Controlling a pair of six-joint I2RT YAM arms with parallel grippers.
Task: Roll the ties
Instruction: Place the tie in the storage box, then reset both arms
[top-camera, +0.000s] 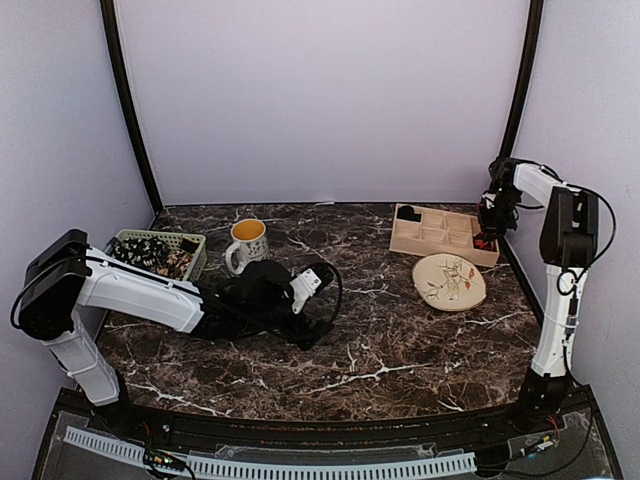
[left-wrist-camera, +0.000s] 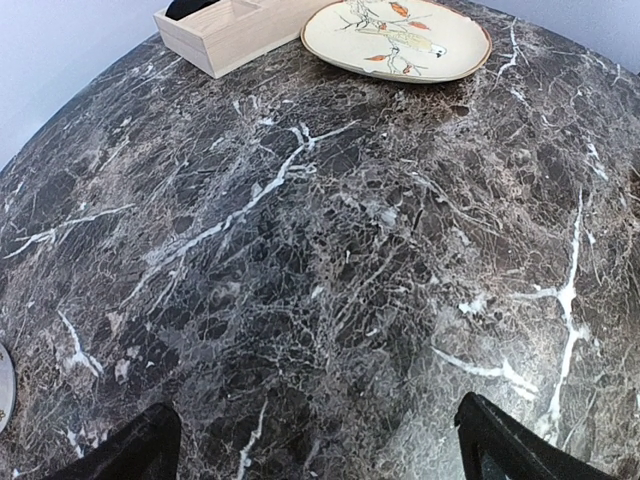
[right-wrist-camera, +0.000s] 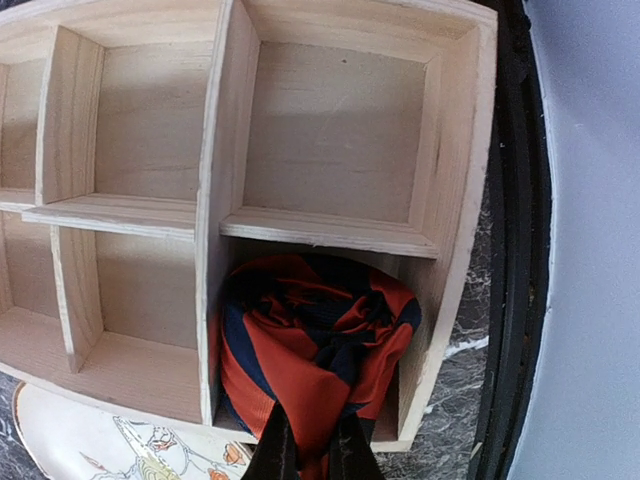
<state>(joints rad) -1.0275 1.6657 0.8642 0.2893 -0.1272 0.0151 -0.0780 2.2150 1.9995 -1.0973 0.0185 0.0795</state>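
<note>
**Seating a rolled tie in the box: one roll placed, more to do**

The striped tie (right-wrist-camera: 312, 335), red with dark bands, sits wound into a compact roll inside the near right corner cell of the wooden box (right-wrist-camera: 330, 232), touching that cell's walls. The right gripper (right-wrist-camera: 310, 452) comes in from the near side with its fingers pinched together on a fold of the roll's fabric, so you should count this tie as rolled and seated but not yet released.

The other cells seen from the right wrist are bare wood. From above, a dark shape shows in the far left cell; whether it is another roll cannot be told.

Just beside the box lies a painted plate (top-camera: 449, 281). Well apart, at the left of the table (left-wrist-camera: 330, 260), a mug (top-camera: 247, 243) stands next to a green basket (top-camera: 165, 238) that holds dark, pale-dotted ties (top-camera: 150, 256), apparently unrolled.

The left gripper (left-wrist-camera: 320, 455) lies low over bare marble, fingers spread wide and holding nothing.

Judged from this layout, you are early to midway: let go of the roll, then fetch, roll and box the basket's contents.
</note>
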